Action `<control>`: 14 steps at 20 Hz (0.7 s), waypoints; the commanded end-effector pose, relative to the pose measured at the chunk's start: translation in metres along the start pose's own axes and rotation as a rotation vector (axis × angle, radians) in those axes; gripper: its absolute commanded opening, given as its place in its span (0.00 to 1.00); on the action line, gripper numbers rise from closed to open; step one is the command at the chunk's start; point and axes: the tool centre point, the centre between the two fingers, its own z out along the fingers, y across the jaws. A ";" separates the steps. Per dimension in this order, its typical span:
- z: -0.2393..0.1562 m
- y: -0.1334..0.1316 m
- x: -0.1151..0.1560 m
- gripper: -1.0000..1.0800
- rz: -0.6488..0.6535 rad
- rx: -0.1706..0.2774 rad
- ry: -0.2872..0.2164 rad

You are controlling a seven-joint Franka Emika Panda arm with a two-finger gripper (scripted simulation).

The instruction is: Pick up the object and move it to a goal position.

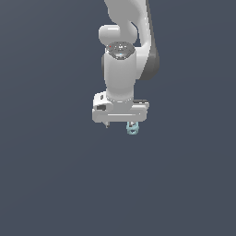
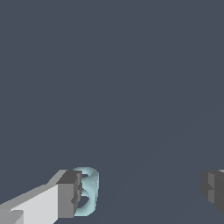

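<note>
The object (image 1: 132, 128) is a tiny pale teal piece with ring-like loops. In the exterior view it sits just under the white hand, towards the exterior view's right. My gripper (image 1: 120, 124) points down, and its jaws stand wide apart. In the wrist view the object (image 2: 87, 191) lies against the inner face of one dark finger pad (image 2: 70, 194). The other pad (image 2: 213, 190) is far from it, across a wide gap. The gripper (image 2: 142, 192) is open and grips nothing. I cannot tell whether the object rests on the floor.
A plain dark grey-blue surface (image 1: 55, 184) fills both views. The white arm (image 1: 120, 55) rises above the hand to the frame's top edge. No goal marker shows.
</note>
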 end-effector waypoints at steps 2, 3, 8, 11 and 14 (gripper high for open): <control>0.000 0.001 0.000 0.96 0.001 0.000 -0.001; 0.001 0.002 -0.001 0.96 0.003 0.000 -0.002; 0.010 0.025 -0.006 0.96 0.034 0.003 -0.022; 0.012 0.032 -0.008 0.96 0.043 0.004 -0.027; 0.011 0.030 -0.007 0.96 0.041 0.004 -0.026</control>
